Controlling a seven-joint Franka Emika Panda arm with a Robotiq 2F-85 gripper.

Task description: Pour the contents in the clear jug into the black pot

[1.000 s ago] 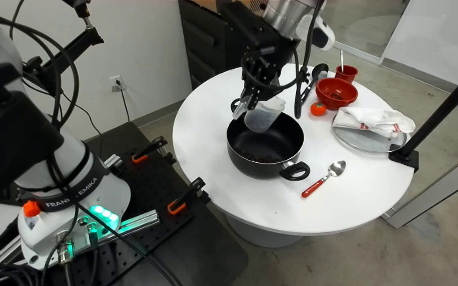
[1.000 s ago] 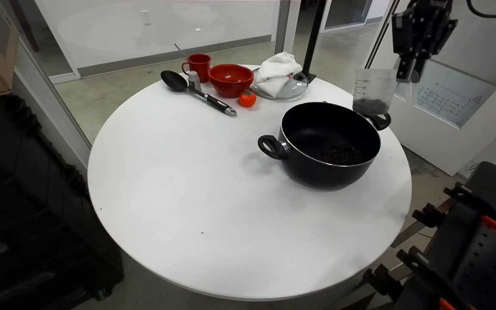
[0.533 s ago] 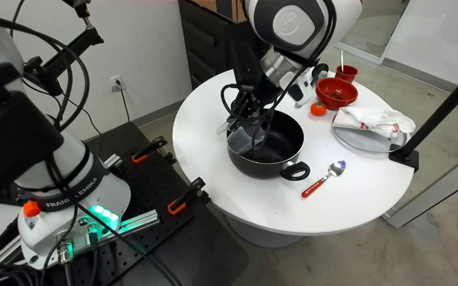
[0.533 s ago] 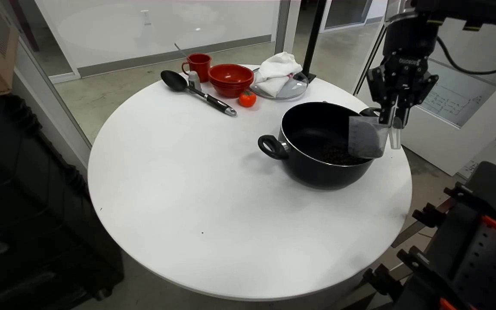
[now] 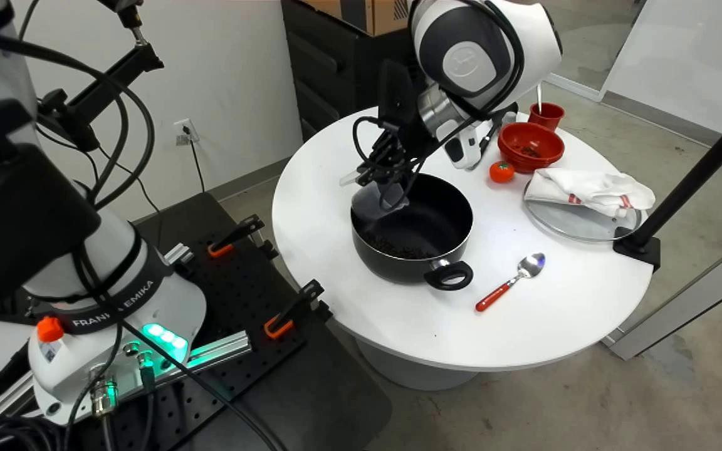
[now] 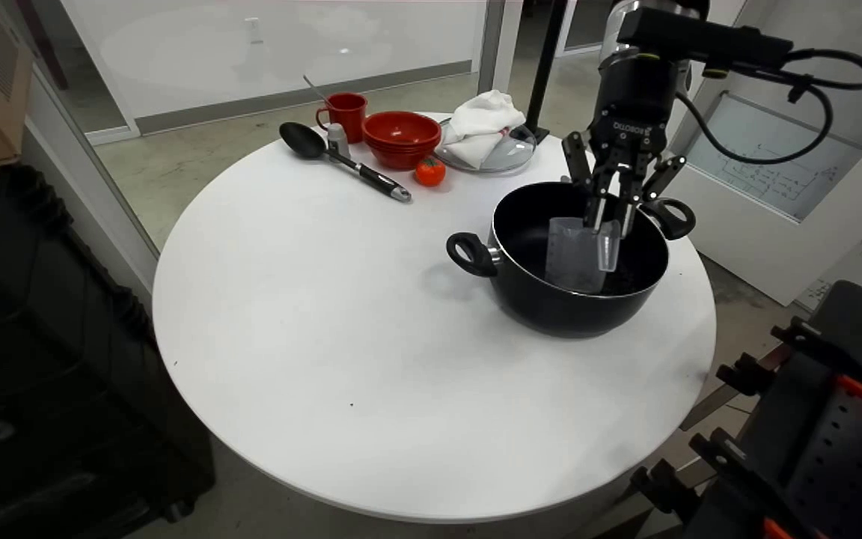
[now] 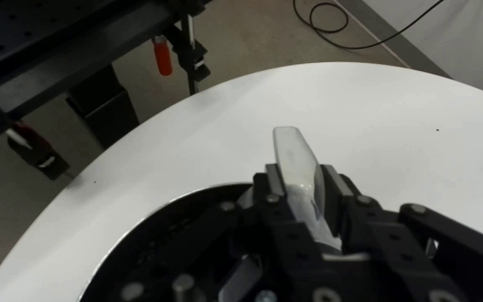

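Note:
The black pot (image 6: 569, 314) stands on the table and also shows in an exterior view (image 5: 392, 266). Small dark bits (image 5: 398, 248) lie on its floor. My gripper (image 6: 610, 223) is shut on the handle of the clear jug (image 6: 573, 258). The jug is tipped over the pot's opening, with its body at least partly above the rim. Whether it touches the pot, and what is left in it, I cannot tell. In the wrist view the jug's pale handle (image 7: 294, 155) sticks out between the fingers (image 7: 298, 174), with the pot (image 7: 170, 226) below left.
A red-handled spoon (image 5: 511, 282) lies beside the pot. Towards the table's far side are a tomato (image 6: 430, 171), red bowls (image 6: 401, 141), a red mug (image 6: 346, 114), a shaker (image 6: 337, 140), a black ladle (image 6: 349, 163) and a glass lid (image 6: 509, 159) under a white cloth (image 6: 482, 127).
My gripper has carried the jug from over the pot's edge down and in towards its middle. The pot has shifted and turned slightly in the last half second.

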